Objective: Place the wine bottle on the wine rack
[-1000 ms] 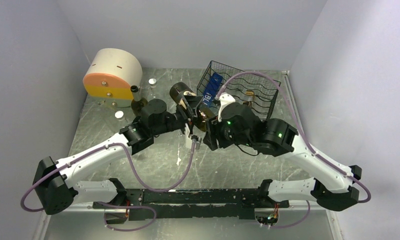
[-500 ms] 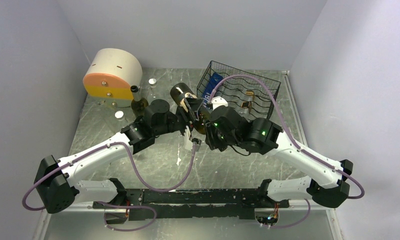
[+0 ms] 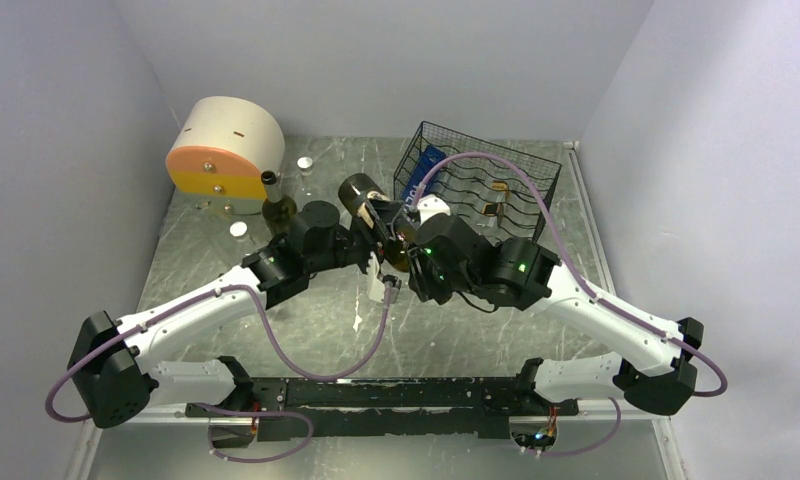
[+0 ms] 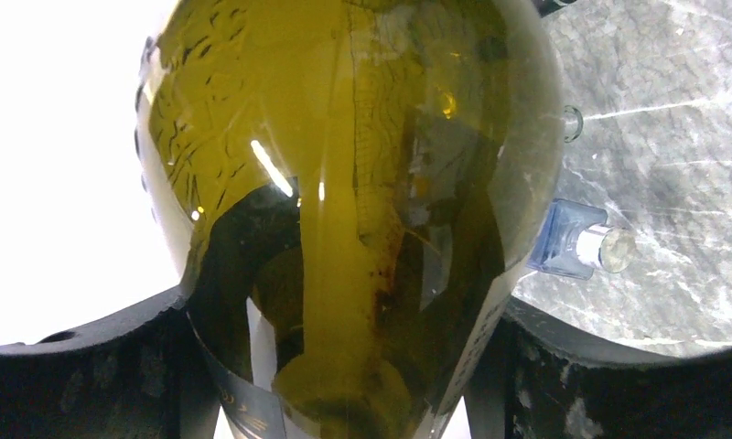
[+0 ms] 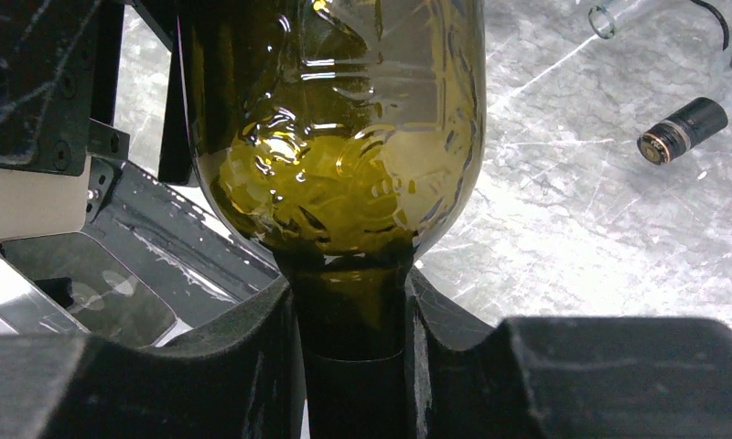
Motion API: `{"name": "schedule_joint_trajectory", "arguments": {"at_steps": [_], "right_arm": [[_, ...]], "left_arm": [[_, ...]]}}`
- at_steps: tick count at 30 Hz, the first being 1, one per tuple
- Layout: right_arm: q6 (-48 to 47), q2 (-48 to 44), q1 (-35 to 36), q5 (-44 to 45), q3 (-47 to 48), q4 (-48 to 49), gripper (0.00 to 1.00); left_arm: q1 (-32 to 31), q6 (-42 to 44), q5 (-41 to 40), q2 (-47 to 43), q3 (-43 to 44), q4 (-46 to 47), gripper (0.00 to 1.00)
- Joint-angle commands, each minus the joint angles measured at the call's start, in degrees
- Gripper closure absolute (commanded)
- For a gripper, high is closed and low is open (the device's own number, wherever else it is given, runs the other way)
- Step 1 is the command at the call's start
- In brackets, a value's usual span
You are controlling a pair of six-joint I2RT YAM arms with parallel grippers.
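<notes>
The wine bottle (image 3: 357, 191) is dark green glass and lies tilted off the table, its base toward the back. My left gripper (image 3: 380, 226) is shut on its body; in the left wrist view the bottle (image 4: 344, 183) fills the frame between the two jaws of that gripper (image 4: 344, 375). My right gripper (image 3: 408, 252) is shut on the neck. In the right wrist view its pads (image 5: 271, 357) press both sides of the bottle (image 5: 335, 137) just below the shoulder. The black wire wine rack (image 3: 496, 190) stands behind and to the right of both grippers.
A second bottle (image 3: 275, 206) stands upright left of my left wrist. A cream and orange drum (image 3: 221, 150) sits at the back left, with white caps (image 3: 304, 162) near it. A blue item (image 3: 432, 165) rests in the rack. A small dark cap (image 5: 683, 130) is on a clear bottle.
My right arm has slid left toward the bottle and its jaws have closed on the neck. The left gripper has kept its hold and barely moved.
</notes>
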Motion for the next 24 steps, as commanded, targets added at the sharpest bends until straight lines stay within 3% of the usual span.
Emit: {"name": "schedule_joint_trajectory", "arguments": {"at_steps": [1, 2, 9, 12, 17, 24], "right_arm": [[1.29, -1.04, -0.55, 7.2, -0.15, 4.17, 1.0], [1.65, -1.48, -0.58, 8.19, -0.03, 4.45, 1.0], [4.36, -3.24, -0.99, 17.62, 0.28, 6.19, 1.0], [5.42, -3.6, -2.56, 19.21, -0.78, 6.34, 1.0], [6.94, -4.89, -7.8, 16.74, -3.8, 6.81, 1.0], [14.6, -10.72, -14.65, 13.53, -11.32, 3.89, 1.0]], "left_arm": [[0.28, -13.58, 0.87, -4.27, -0.94, 14.49, 0.08], [0.3, -14.02, 0.85, -4.45, -1.48, 14.55, 0.01], [0.1, -27.07, 6.11, -6.77, -6.0, 19.43, 0.02], [-0.08, -37.01, 3.76, -7.41, -9.03, 24.76, 0.02], [-0.52, -58.47, -10.26, -8.87, -11.37, 30.93, 0.02], [-1.09, -81.28, -28.57, -10.34, -9.55, 19.17, 0.02]]}}
